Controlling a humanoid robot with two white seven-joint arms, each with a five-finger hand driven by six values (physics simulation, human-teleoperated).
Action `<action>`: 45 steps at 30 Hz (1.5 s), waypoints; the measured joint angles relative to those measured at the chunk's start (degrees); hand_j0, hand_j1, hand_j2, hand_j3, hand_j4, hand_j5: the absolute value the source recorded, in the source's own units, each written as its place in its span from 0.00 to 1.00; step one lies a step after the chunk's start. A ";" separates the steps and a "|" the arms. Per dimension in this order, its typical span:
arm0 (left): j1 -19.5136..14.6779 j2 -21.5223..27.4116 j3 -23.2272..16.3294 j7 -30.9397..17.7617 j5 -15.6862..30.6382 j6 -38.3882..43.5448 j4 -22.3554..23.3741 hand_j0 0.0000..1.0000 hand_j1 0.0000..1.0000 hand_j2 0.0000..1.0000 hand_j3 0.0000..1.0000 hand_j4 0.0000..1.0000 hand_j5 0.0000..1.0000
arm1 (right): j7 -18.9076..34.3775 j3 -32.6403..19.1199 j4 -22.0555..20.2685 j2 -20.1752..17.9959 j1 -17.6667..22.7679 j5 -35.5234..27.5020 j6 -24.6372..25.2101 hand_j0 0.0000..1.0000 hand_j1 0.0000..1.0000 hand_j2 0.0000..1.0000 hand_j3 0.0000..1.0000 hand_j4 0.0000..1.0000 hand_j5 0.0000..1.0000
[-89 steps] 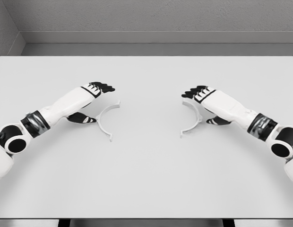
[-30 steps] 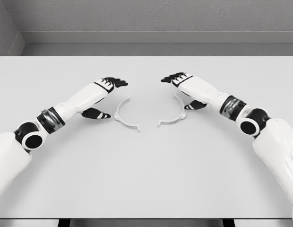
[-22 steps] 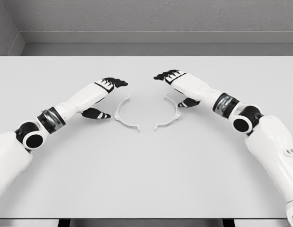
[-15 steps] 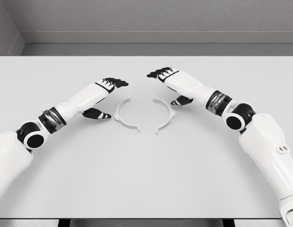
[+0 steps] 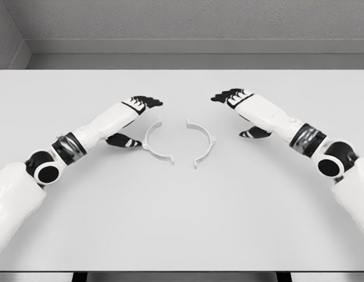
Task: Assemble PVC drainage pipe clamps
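Two white half-ring clamp pieces lie on the white table, facing each other with a gap between their ends. The left clamp half curves open to the right; the right clamp half curves open to the left. My left hand hovers just left of the left half, fingers spread, thumb low beside the piece, holding nothing. My right hand is open too and stands apart to the right of the right half, touching nothing.
A grey back wall and floor strip run behind the table's far edge. Both white forearms stretch in over the table from the lower left and the right.
My right hand slid the right clamp half leftward toward the other half, let it go, then pulled back to the right. The left hand has barely moved since a second ago.
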 measured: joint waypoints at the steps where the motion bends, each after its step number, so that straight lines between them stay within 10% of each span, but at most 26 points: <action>1: -0.26 -0.07 0.00 0.00 0.00 0.00 0.25 1.00 1.00 1.00 1.00 1.00 1.00 | -0.01 0.00 -0.78 -0.32 0.09 -0.06 -0.12 1.00 1.00 1.00 1.00 1.00 1.00; 25: -3.16 -1.65 -0.12 0.00 0.05 0.00 5.53 1.00 1.00 1.00 1.00 1.00 1.00 | 0.14 4.99 -2.27 0.86 0.00 0.16 -0.22 1.00 1.00 1.00 1.00 1.00 1.00; 29: -3.60 -1.95 -0.23 0.00 0.04 0.00 6.02 1.00 1.00 1.00 1.00 1.00 1.00 | 0.07 -1.02 -3.67 -8.55 2.02 -7.18 -2.57 1.00 1.00 1.00 1.00 1.00 1.00; 33: -3.60 -2.53 -0.46 0.00 -0.01 0.00 6.62 1.00 1.00 1.00 1.00 1.00 1.00 | 0.08 -9.38 -5.69 -16.77 12.21 -13.63 -3.87 1.00 1.00 1.00 1.00 1.00 1.00; 45: -3.60 -3.97 -0.57 -0.07 -0.10 0.00 6.85 1.00 1.00 1.00 1.00 1.00 1.00 | -0.07 -16.22 -2.56 -20.32 12.13 -15.74 -4.30 1.00 1.00 1.00 1.00 1.00 1.00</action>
